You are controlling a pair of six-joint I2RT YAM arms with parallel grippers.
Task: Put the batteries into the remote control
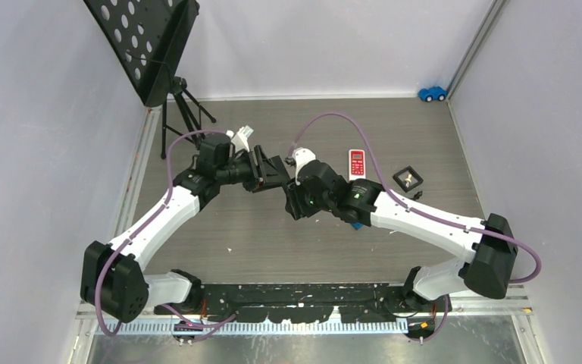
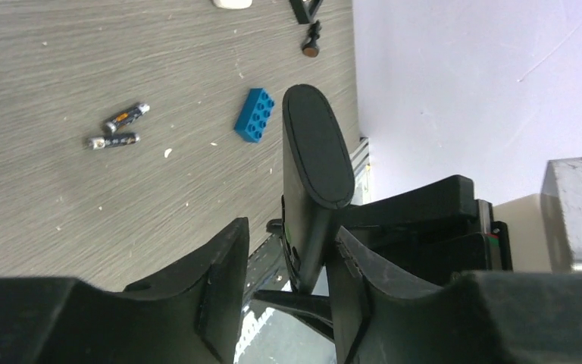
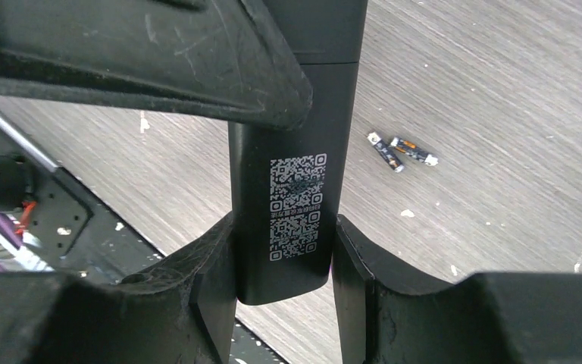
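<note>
The right gripper (image 3: pixel 284 236) clamps the stiff, probably slippery remote (image 3: pixel 294 144) by its sides; the left gripper (image 2: pixel 289 236) sits open around it.

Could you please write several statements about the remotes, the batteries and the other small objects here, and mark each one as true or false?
1. The right end effector grips a black remote that carries a QR code label. True.
2. No batteries lie on the table. False: two lie loose on it, close together.
3. The blue block lies on the table, apart from the batteries. True.
4. The red and white remote is held in the air. False: it lies on the table, beyond the right arm.
5. The toy car in the far corner is red. False: it is blue.
</note>
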